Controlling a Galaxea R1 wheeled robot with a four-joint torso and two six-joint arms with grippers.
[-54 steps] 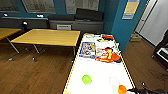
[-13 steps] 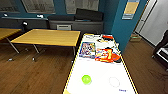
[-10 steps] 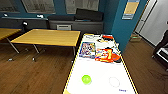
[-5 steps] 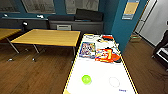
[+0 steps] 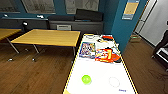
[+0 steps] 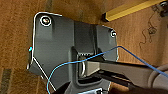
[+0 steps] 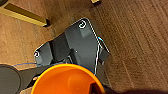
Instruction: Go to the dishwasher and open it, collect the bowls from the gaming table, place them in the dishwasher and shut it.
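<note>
Now, far left: the corner of a yellow wooden table (image 5: pixel 7 32) standing on a dark wood floor (image 5: pixel 37 72).
Left of centre: a wider wooden tabletop (image 5: pixel 47 37) on thin metal legs, just left of the long white one.
Back wall: deep blue, with a low dark cabinet (image 5: pixel 75 25) running along it.
Centre: a long white tabletop (image 5: pixel 100 70) with a yellow edge, reaching from the near foreground toward the back wall.
Near end of the white tabletop: a green bowl (image 5: pixel 86 79), and to its right, well apart, a pale bowl (image 5: pixel 114 81) that nearly blends into the surface.
Middle of the white tabletop: two colourful flat boxes (image 5: pixel 87 49) side by side, the right one touching an orange-red round thing (image 5: pixel 115 57) too blurred to name.
Far end of the white tabletop: a red object (image 5: pixel 108 37) among small items I cannot make out.
Right of the white tabletop: a blue pillar carrying a pale poster (image 5: pixel 130 10).
Far right: part of a dark chair (image 5: pixel 161 50) at the edge.
Left claw: I cannot tell whether it is apart or together; a thin blue cable (image 6: pixel 82 61) loops across the left wrist view above the wood floor.
Right claw: I cannot tell whether it is apart, together or clamped; an orange bowl (image 7: pixel 67 80) shows large and close in the right wrist view, over the wood floor.
</note>
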